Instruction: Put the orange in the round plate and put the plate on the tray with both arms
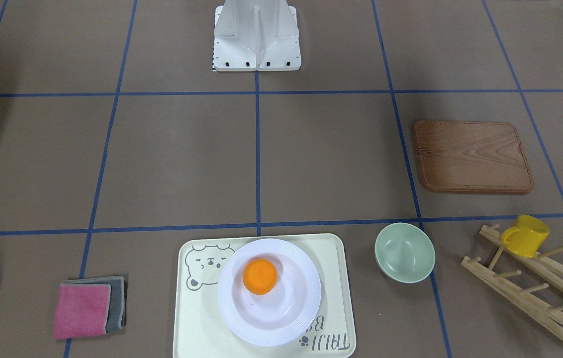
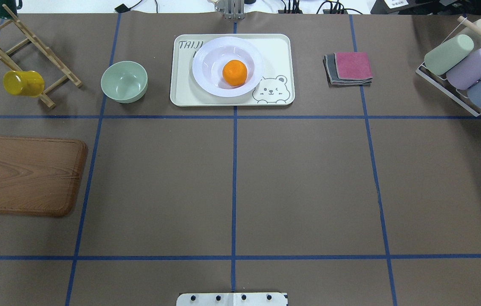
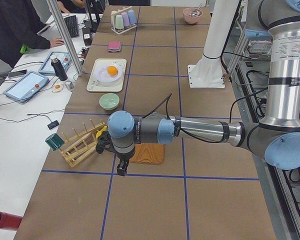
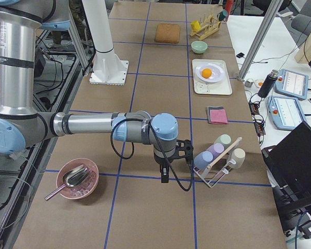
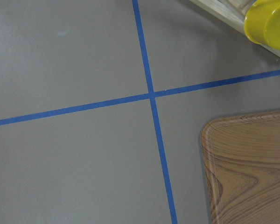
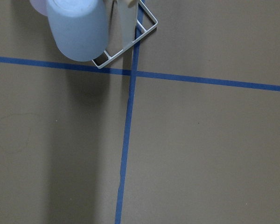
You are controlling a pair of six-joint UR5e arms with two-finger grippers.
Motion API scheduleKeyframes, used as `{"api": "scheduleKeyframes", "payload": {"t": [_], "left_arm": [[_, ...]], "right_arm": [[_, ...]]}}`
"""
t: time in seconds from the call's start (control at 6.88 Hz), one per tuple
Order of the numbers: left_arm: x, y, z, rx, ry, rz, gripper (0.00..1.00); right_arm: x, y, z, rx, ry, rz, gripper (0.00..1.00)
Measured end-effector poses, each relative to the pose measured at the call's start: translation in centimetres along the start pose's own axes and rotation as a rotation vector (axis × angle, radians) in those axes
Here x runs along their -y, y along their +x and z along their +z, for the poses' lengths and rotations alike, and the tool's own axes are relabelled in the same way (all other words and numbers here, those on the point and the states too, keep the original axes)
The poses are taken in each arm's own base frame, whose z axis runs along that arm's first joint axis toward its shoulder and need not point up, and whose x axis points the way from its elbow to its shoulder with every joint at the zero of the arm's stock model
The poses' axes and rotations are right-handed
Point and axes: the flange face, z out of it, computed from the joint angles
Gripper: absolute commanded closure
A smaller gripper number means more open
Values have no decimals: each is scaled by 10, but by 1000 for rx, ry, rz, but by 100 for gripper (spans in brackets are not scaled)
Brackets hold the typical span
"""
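The orange (image 2: 235, 72) lies in the sunken centre of the white round plate (image 2: 210, 63), and the plate rests on the cream bear tray (image 2: 274, 51) at the far middle of the table. The front view shows the same stack: orange (image 1: 259, 276), plate (image 1: 269, 318), tray (image 1: 197, 318). Neither arm is near the tray. My left gripper (image 3: 121, 170) hangs over the table's left end beside the wooden board. Over the right end, my right gripper (image 4: 164, 179) hangs next to the cup rack. Both show only in the side views, and both are open.
A pale green bowl (image 2: 124, 81) stands left of the tray and folded cloths (image 2: 351, 67) lie right of it. A wooden board (image 2: 26, 174), a peg rack with a yellow mug (image 2: 23, 83) and a cup rack (image 2: 465, 72) occupy the table's ends. A person (image 3: 15, 25) sits beyond.
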Motion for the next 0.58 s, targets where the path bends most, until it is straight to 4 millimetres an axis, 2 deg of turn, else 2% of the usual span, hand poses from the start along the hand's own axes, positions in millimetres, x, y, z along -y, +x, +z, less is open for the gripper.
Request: {"api": "scheduleKeyframes", "payload": {"t": [0.58], "left_arm": [[-2,5,-4,1,9,10,2]], "right_arm": [[1,1,1,1,1,6,0]]}}
